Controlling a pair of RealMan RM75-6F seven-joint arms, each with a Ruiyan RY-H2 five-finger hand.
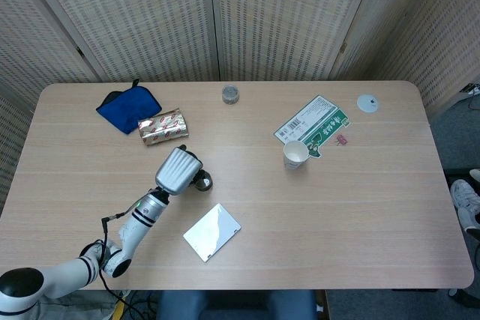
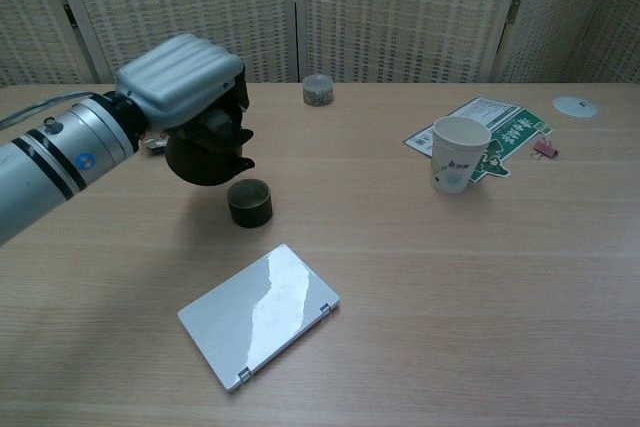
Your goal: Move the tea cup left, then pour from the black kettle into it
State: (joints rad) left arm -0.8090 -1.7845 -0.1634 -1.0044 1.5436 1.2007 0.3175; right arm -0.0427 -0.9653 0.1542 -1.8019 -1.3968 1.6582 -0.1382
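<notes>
My left hand [image 2: 185, 80] grips the black kettle [image 2: 208, 152] and holds it off the table, tilted, with its spout just above the rim of the small dark tea cup [image 2: 250, 202]. In the head view the left hand [image 1: 178, 171] covers most of the kettle, and most of the tea cup [image 1: 204, 181] shows to its right. No liquid is visible. My right hand appears in neither view.
A silver flat case [image 2: 259, 313] lies in front of the cup. A white paper cup [image 2: 456, 168] stands just in front of a green leaflet [image 2: 494, 128] to the right. A blue cloth [image 1: 128, 108], a foil packet [image 1: 163, 127], a small jar [image 2: 318, 90] and a white disc [image 1: 367, 103] lie further back.
</notes>
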